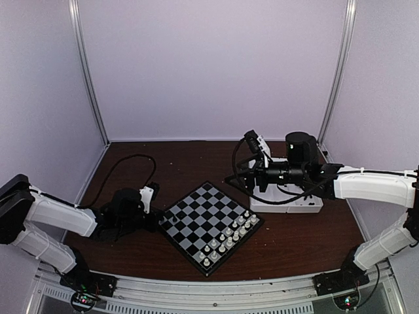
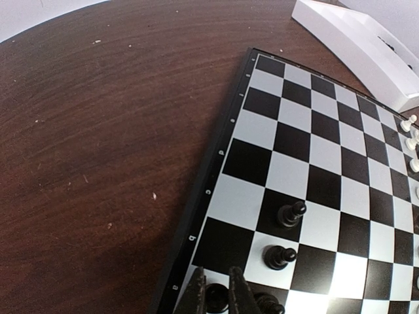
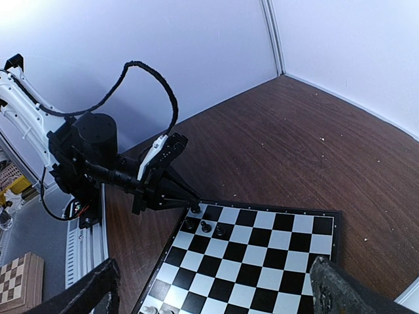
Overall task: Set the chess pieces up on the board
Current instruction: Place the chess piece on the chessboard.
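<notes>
Left fingers (image 2: 196, 294): pressed close, pinching one black piece (image 2: 216, 302) low over the board (image 2: 308, 150), near the corner by the left arm; cannot tell whether its base touches a square. Other black pieces (image 2: 291, 214): stand upright in a line on squares just beside the held one, the closest almost against a finger. White pieces (image 1: 229, 239): two rows on the opposite side. Tray (image 1: 288, 204): on the desk (image 1: 131, 157) beyond the board's right corner. Right fingers (image 3: 85, 294): spread wide, empty, held high near the tray. Risks: spreading or lifting may clip and topple the neighbour; an off-centre release may leave the piece straddling squares or tilted; it may cling to a finger
</notes>
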{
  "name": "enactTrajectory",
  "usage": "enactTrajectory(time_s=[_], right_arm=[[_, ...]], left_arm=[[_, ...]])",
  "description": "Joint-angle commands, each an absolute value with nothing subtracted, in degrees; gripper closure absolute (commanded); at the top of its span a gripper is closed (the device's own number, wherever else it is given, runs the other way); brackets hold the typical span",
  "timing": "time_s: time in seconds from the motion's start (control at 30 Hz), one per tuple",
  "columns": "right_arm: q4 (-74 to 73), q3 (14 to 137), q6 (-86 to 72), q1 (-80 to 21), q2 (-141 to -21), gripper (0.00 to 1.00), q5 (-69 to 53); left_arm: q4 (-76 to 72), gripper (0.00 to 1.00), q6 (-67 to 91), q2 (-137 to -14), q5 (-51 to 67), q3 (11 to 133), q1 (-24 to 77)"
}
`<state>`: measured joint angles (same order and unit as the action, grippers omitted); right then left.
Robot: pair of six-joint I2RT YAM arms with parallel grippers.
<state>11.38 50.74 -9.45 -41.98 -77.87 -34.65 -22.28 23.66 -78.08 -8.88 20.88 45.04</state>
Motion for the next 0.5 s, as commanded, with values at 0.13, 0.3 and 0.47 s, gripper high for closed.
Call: enactTrajectory(time_s=[0.13, 0.3, 0.47], right_arm=[[12.83, 50.80, -10.03, -41.71, -77.17, 0.00, -35.51], [12.64, 51.05, -9.85, -41.70, -77.17, 0.00, -35.68], [12.73, 51.24, -10.00, -41.71, -77.51, 0.00, -35.99]], left_arm=[[-24.52, 0.97, 22.76, -79.57, -10.42, 20.91, 44.71], [-24.63, 0.89, 23.30, -79.90, -9.99, 21.10, 44.74], [-18.44, 0.67, 25.04, -79.65, -10.04, 23.59, 44.67]])
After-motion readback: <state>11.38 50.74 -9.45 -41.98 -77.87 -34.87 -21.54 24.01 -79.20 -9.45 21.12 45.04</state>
